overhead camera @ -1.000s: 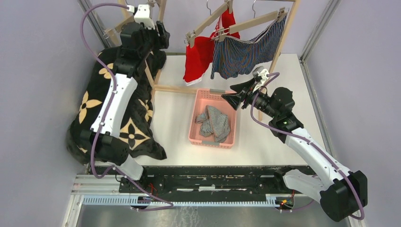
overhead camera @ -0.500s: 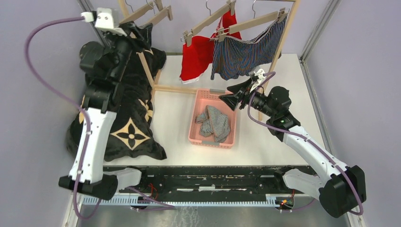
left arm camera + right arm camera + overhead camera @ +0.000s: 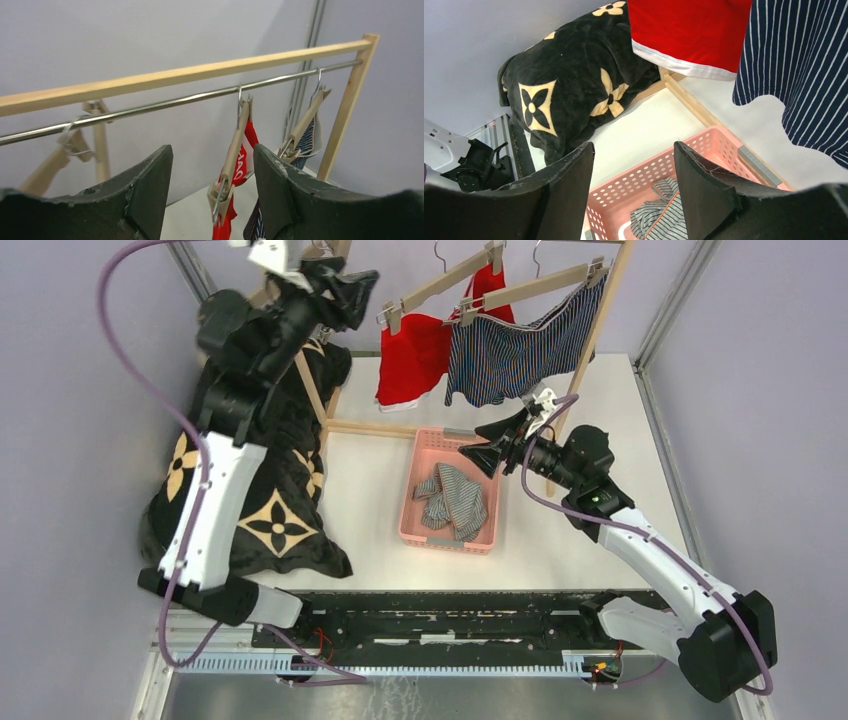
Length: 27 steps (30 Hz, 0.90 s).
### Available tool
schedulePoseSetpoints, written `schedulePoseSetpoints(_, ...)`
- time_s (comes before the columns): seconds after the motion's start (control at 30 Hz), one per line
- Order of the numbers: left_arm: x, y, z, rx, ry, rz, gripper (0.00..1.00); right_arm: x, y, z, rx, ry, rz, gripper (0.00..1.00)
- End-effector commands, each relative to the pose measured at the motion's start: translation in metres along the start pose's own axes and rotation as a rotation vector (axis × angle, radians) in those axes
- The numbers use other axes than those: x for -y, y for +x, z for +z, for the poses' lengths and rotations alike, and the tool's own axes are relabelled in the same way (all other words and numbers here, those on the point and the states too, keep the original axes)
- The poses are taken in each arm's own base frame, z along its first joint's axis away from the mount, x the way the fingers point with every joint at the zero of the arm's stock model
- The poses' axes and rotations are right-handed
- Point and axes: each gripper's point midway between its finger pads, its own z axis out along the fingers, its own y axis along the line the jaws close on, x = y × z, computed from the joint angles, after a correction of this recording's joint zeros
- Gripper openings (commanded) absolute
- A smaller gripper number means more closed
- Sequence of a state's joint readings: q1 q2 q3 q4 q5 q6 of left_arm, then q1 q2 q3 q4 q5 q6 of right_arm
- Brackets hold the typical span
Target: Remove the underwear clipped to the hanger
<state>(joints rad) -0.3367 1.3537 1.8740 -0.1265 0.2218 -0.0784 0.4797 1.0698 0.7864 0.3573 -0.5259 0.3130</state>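
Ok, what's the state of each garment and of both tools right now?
Grey-striped briefs: unclipped, lying in the pink basket.
Red briefs: hanging, clipped to a wooden hanger.
Dark blue boxers: hanging, clipped to the next hanger.
Left tool: open, empty.
Right tool: open, empty.

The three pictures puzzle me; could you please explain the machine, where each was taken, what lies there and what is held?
Two robot arms work at a white table. The wide picture comes from a fixed camera overhead; the other two from cameras on each wrist, dark fingers framing them. The left gripper is up by the rail, the right gripper near the pink basket; both open, holding nothing. Red briefs and dark blue boxers hang clipped to hangers; striped briefs lie in the basket, a black flowered blanket at left.
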Motion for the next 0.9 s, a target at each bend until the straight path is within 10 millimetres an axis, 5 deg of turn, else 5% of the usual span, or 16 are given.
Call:
schedulePoseSetpoints(0.0,0.019,0.034,0.031,-0.099,0.086,0.031,0.67,-0.009,-0.020,-0.005,0.053,-0.004,-0.044,0.68)
schedulePoseSetpoints(0.23,0.020,0.056,0.064,-0.145,0.114,0.048,0.67,-0.010,-0.019,-0.009,0.055,0.004,-0.047,0.68)
schedulePoseSetpoints(0.87,0.013,0.104,0.102,-0.166,0.119,0.101,0.60,-0.015,-0.016,-0.008,0.056,-0.018,-0.051,0.68)
